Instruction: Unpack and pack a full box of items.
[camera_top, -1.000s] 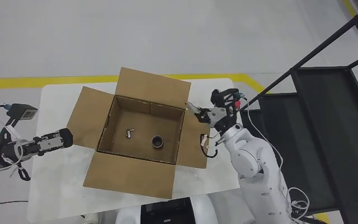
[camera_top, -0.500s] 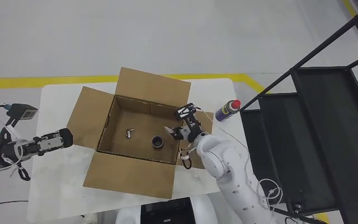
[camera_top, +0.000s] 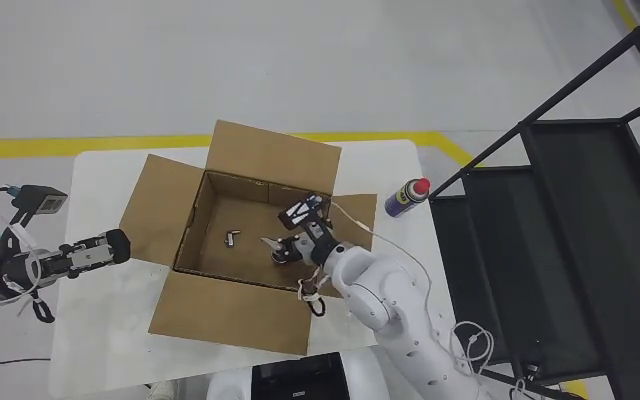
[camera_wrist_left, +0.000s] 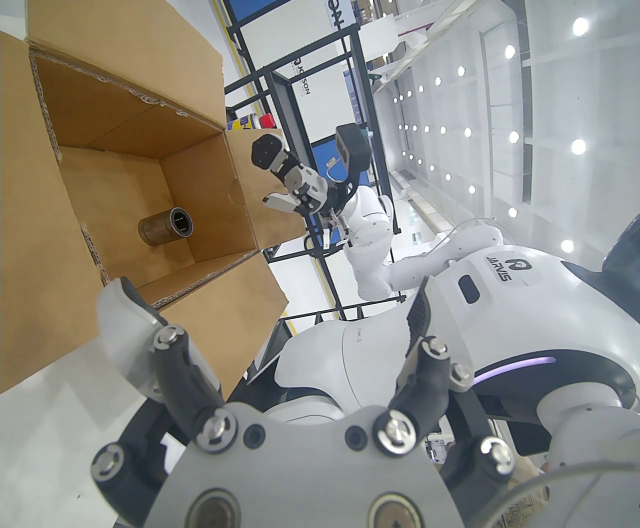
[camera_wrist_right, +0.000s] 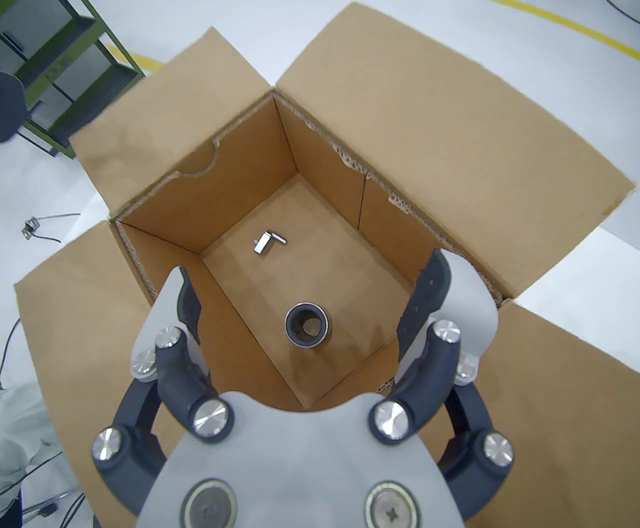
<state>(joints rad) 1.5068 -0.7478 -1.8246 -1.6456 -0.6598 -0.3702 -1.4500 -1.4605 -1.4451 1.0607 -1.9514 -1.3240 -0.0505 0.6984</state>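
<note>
An open cardboard box (camera_top: 222, 147) stands mid-table with all flaps folded out. On its floor lie a dark metal cylinder (camera_wrist_right: 306, 326) and a small L-shaped metal bracket (camera_wrist_right: 269, 241). My right gripper (camera_wrist_right: 307, 295) hangs open above the box's right part, straight over the cylinder, holding nothing. In the top view it (camera_top: 281, 246) partly hides the cylinder, with the bracket (camera_top: 231, 238) to its left. My left gripper (camera_wrist_left: 270, 325) stands open and empty off the box's left flap, facing the cylinder (camera_wrist_left: 165, 227). In the top view that arm (camera_top: 90, 252) is at the left edge.
A blue and yellow spray can (camera_top: 408, 197) with a red cap lies on the white table (camera_top: 120, 320) right of the box. A dark metal rack (camera_top: 560, 240) stands beyond the table's right edge. A yellow floor line (camera_top: 100, 145) runs behind the table.
My right arm has left the spray can on the table at the right and swung left, over the box's right flap to above the cylinder. The left arm has kept still.
</note>
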